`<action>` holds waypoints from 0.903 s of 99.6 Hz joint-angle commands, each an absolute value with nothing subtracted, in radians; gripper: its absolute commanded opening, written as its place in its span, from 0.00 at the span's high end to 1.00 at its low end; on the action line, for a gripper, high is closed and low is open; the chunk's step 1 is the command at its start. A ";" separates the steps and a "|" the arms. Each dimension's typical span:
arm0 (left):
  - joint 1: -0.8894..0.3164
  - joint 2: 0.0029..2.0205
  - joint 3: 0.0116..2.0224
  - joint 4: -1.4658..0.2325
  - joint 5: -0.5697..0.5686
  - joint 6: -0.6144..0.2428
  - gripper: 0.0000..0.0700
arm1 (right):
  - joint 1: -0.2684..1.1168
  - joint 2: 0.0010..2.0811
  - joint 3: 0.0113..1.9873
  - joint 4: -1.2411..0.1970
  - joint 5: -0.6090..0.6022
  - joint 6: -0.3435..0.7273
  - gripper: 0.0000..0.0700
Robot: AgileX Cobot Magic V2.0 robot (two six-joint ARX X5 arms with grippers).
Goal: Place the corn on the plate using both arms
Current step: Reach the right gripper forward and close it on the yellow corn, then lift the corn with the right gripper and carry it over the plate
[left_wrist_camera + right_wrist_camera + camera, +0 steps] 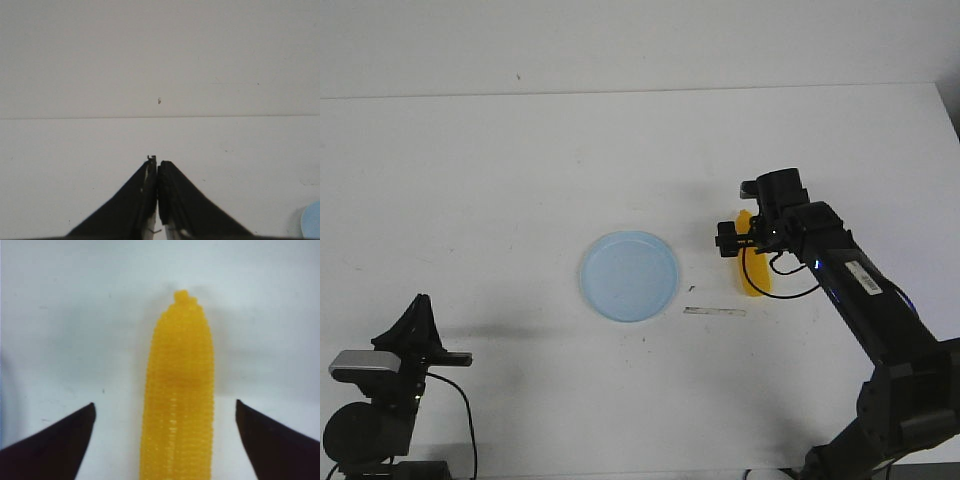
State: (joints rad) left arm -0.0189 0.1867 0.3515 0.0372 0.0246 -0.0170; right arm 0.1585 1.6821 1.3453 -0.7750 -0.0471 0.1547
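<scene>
White tabletop (pixel 520 180) is filling every view, plain and bright, with a pale wall behind it. On the right side, the right arm (pixel 865 300) is reaching forward over the table, and its pincer (pixel 165 410) is standing wide open — the two dark fingertips (pixel 60 440) are showing far apart in the wrist view. Between them the yellow corn (pixel 180 400) is lying on the table, its pointed end aiming away from the pincer; neither fingertip is touching it. In the front view the corn (pixel 752 272) is sitting partly under that pincer, with the pale blue plate (pixel 629 276) well apart from it toward the left arm's side. Near the table's front edge, the left pincer (pixel 157 195) is sitting folded back and pressed closed — nothing is showing between its fingers, and only a sliver of plate (pixel 312 220) is peeking in beside it.
</scene>
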 commanded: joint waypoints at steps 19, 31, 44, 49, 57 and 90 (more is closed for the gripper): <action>-0.018 0.185 0.359 0.046 0.024 -0.008 1.00 | 0.167 1.755 1.363 -0.781 -0.025 0.171 0.04; -0.018 0.185 0.359 0.046 0.024 -0.008 1.00 | 0.167 1.784 1.362 -0.785 -0.018 0.171 0.06; -0.018 0.185 0.359 0.047 0.024 -0.008 1.00 | 0.168 1.810 1.362 -0.789 -0.018 0.172 0.19; -0.018 0.185 0.359 0.046 0.024 -0.008 1.00 | 0.168 1.814 1.361 -0.789 -0.018 0.172 0.32; -0.018 0.185 0.359 0.047 0.024 -0.008 1.00 | 0.169 1.815 1.361 -0.793 -0.018 0.173 0.52; -0.018 0.185 0.359 0.047 0.024 -0.008 1.00 | 0.181 1.795 1.378 -0.806 -0.031 0.185 0.62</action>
State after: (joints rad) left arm -0.0189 0.1867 0.3515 0.0372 0.0246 -0.0170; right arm 0.1677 1.7950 1.3487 -0.7982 -0.0235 0.1654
